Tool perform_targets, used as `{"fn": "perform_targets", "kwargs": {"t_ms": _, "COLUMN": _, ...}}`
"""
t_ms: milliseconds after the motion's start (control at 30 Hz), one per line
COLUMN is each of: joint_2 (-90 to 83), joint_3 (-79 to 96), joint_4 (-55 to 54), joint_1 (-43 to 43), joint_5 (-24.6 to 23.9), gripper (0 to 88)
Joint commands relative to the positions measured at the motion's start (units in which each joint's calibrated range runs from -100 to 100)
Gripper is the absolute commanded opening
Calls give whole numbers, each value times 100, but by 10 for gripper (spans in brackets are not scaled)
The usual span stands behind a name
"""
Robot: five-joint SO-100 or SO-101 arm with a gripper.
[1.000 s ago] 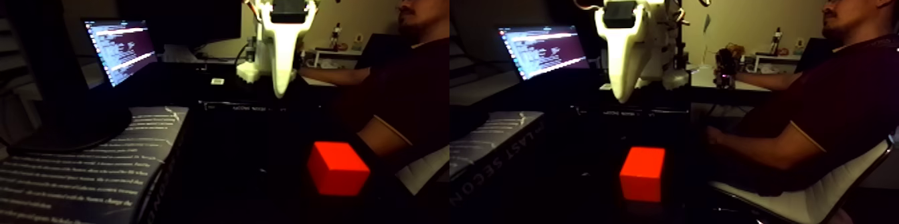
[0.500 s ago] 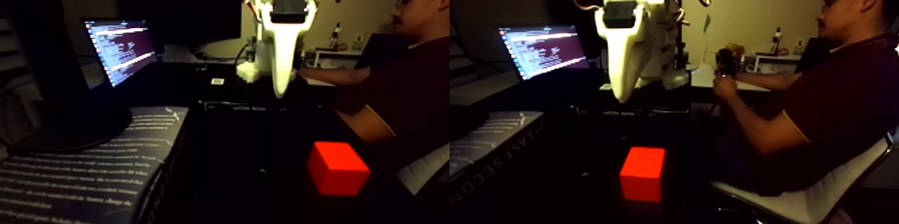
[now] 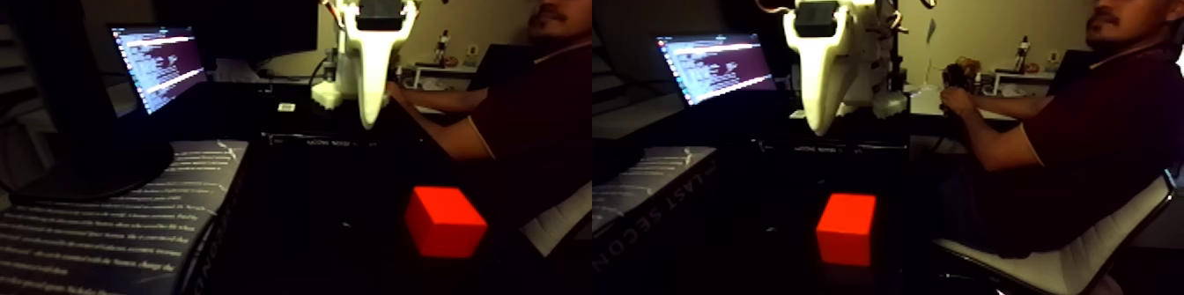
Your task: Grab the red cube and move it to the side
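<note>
Dim room, dark tabletop (image 3: pixel 335 228). White plastic two-finger gripper (image 3: pixel 366 122) above, well apart from small bright red-orange cube (image 3: pixel 445 221); jaw state unclear. Approach step; next: descend w/ jaws apart.

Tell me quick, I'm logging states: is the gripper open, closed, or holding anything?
Gripper: cannot tell; it hangs above the red cube, holding nothing.

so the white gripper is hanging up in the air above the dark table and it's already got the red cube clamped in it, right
Not quite. The white gripper does hang in the air above the dark table, but it holds nothing. In the fixed view, the red cube sits on the table well below and apart from the gripper, untouched.
</note>
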Motion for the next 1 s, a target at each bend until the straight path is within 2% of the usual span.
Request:
{"fn": "perform_targets", "kwargs": {"t_ms": 0, "joint_2": -8, "joint_3": -63, "joint_4": 41, "joint_1": 36, "joint_5": 26, "gripper": 7}}
{"fn": "perform_targets", "kwargs": {"t_ms": 733, "joint_2": 160, "joint_3": -81, "joint_4": -204, "joint_1": -56, "joint_5": 31, "gripper": 15}}
{"fn": "perform_targets", "kwargs": {"t_ms": 967, "joint_2": 1059, "joint_3": -145, "joint_4": -1226, "joint_1": -48, "joint_5": 538, "gripper": 15}}
